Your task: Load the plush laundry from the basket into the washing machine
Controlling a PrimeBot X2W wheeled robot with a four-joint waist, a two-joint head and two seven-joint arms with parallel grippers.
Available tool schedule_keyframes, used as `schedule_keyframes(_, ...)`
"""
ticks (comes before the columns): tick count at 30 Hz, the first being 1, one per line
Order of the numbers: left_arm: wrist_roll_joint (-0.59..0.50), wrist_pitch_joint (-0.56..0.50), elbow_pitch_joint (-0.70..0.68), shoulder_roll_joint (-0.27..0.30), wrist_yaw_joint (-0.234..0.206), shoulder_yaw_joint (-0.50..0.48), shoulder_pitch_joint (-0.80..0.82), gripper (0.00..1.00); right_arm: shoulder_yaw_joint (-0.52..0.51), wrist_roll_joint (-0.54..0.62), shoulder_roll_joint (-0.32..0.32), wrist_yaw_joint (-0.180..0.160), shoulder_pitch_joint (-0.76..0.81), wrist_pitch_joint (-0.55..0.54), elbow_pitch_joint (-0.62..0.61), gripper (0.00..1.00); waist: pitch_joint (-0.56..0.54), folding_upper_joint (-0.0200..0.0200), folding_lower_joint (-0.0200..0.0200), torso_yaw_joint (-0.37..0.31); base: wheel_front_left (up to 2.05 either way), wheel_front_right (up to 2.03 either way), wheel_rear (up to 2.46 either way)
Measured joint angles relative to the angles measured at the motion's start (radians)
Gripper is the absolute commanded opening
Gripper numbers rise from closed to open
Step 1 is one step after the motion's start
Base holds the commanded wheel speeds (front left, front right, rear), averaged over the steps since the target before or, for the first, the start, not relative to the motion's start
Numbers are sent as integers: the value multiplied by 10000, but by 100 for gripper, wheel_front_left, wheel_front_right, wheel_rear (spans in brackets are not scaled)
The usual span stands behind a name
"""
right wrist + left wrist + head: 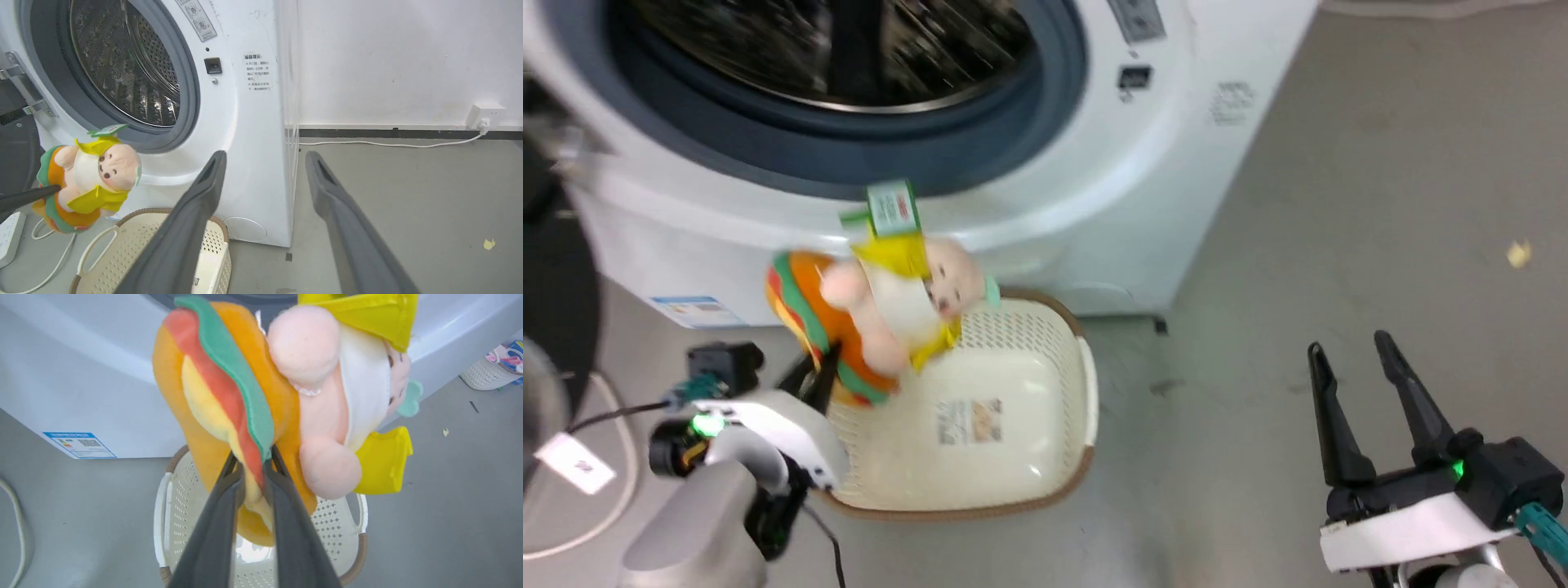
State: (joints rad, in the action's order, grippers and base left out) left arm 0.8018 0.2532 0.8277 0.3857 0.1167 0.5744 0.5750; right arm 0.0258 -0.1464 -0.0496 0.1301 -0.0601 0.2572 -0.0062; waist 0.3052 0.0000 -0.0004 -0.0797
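Left gripper (pixel 253 457) clamps toy (pixel 874 318) by thin burger edge; it may slip short of the drum (pixel 122 69). Right gripper (pixel 1347 345) gapes.

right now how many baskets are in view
2: the cream basket on the floor before the washing machine; a white basket with colourful contents at the left wrist view's right edge. Others may be hidden.

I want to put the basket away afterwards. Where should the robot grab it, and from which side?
Best by the white side handle on the robot's right. It is a thin strap standing off the basket wall, slim enough to pinch. The open right gripper is free and on that side, so it could likely come down from above.
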Motion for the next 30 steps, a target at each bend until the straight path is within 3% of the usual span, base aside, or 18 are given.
schedule_keyframes(4,-725,29,-1829,142,-332,-1099,-733,0,-52,8,0,0,183,0,84,100,-527,0,1,346,0,0,0)
schedule_keyframes(11,-1862,31,-4635,-159,-623,-2746,-1977,0,17,-48,-2,0,253,0,71,100,-855,0,1,496,0,0,0)
schedule_keyframes(15,-2196,29,-5497,-474,-625,-3244,-1969,0,245,-31,-2,0,247,0,15,100,-554,0,4,396,0,0,0)
schedule_keyframes(19,-2209,23,-5616,-439,-729,-3540,-1477,0,435,-29,-2,0,33,0,-69,100,-38,0,4,212,0,0,0)
schedule_keyframes(24,-2261,-558,-5469,77,-788,-3802,150,0,633,-86,0,0,-430,0,-278,100,882,0,5,-150,0,0,0)
schedule_keyframes(25,-2499,-1463,-4679,943,-692,-3870,1942,0,849,-414,0,0,-816,0,-351,100,1975,0,6,-600,0,0,0)
schedule_keyframes(26,-2550,-1613,-4523,1124,-656,-3889,2338,0,892,-512,-2,0,-888,0,-359,100,2195,0,6,-702,0,0,0)
schedule_keyframes(27,-2658,-2232,-3969,1699,-518,-3919,3721,0,1062,-842,0,0,-1099,0,-399,100,2844,0,7,-1039,0,0,0)
schedule_keyframes(30,-2867,-2871,-3515,2090,-454,-3777,4963,0,1206,-1218,0,0,-1221,0,-435,100,3408,0,5,-1431,0,0,0)
